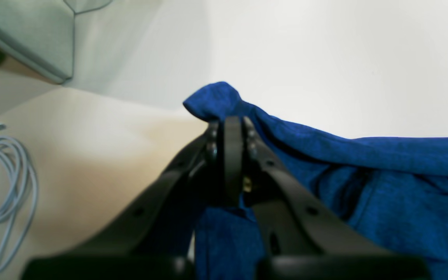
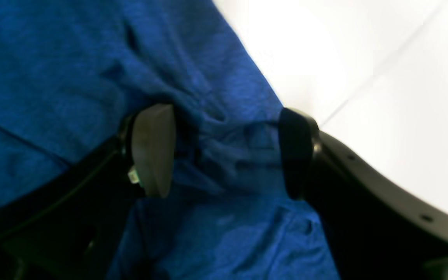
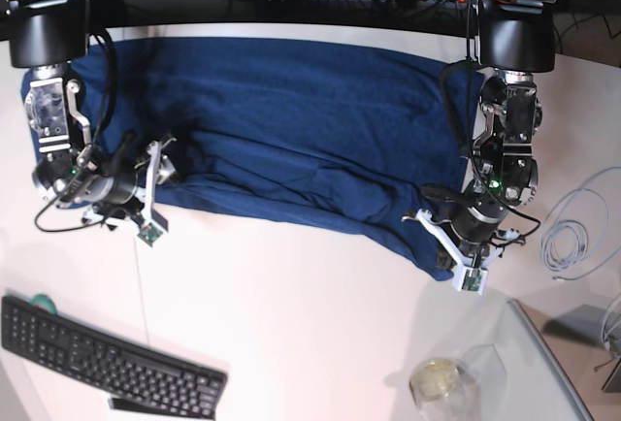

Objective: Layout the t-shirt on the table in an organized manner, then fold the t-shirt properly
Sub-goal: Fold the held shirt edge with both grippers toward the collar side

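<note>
Left gripper [image 1: 230,126] pinched tight on soft dark blue t-shirt [image 3: 291,140] corner. Right gripper [image 2: 224,151] jaws apart, bunched cloth between, nothing held. You pull now: right side stays, shirt goes crooked on white table [image 3: 310,324].

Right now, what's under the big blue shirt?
The t-shirt lies spread on the white table, whose bare top shows all around it. Whether anything else lies beneath the cloth cannot be seen. The left gripper pinches one corner.

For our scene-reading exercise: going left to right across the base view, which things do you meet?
Black keyboard → right tool → dark navy blue knit t-shirt → left tool → coiled pale grey cable.
</note>
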`<action>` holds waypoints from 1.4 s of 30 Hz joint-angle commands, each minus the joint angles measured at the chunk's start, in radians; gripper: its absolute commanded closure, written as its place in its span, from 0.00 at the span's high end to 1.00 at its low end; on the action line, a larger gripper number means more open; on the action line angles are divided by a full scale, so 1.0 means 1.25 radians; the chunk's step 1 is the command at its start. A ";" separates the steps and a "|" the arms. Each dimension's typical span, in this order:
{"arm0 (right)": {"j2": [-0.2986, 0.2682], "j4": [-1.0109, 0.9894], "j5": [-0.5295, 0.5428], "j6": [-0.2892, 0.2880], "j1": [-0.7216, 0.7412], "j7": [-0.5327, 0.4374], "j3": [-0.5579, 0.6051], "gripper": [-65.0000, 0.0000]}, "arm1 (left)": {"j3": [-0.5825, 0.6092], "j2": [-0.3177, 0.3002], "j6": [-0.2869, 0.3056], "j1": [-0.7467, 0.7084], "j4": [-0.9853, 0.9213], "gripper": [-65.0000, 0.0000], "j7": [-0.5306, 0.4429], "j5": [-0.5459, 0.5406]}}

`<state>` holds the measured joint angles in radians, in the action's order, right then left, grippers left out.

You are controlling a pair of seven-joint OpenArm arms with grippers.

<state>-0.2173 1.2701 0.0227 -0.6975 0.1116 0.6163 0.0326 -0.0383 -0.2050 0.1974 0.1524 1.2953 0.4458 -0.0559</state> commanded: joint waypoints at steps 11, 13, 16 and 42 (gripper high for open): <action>0.003 -0.011 0.009 0.000 0.012 -0.011 0.002 0.58 | -0.006 -0.007 -0.005 0.016 0.013 0.00 -0.020 -0.003; 0.003 -0.045 0.011 0.000 0.016 -0.011 0.002 0.58 | -0.006 -0.007 -0.005 0.015 0.013 0.00 -0.020 -0.003; 0.010 -0.053 0.011 0.000 0.016 -0.015 0.000 0.58 | -0.008 -0.007 -0.005 0.014 0.013 0.00 -0.020 -0.003; -0.042 0.132 0.007 0.000 0.012 0.044 -0.028 0.03 | -0.001 -0.002 -0.004 0.058 -0.043 0.00 -0.038 0.071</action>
<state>-0.2565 1.4185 0.0265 -0.6975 0.1062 0.6834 0.0071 -0.0360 -0.2024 0.1978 0.1967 1.2236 0.4335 0.0307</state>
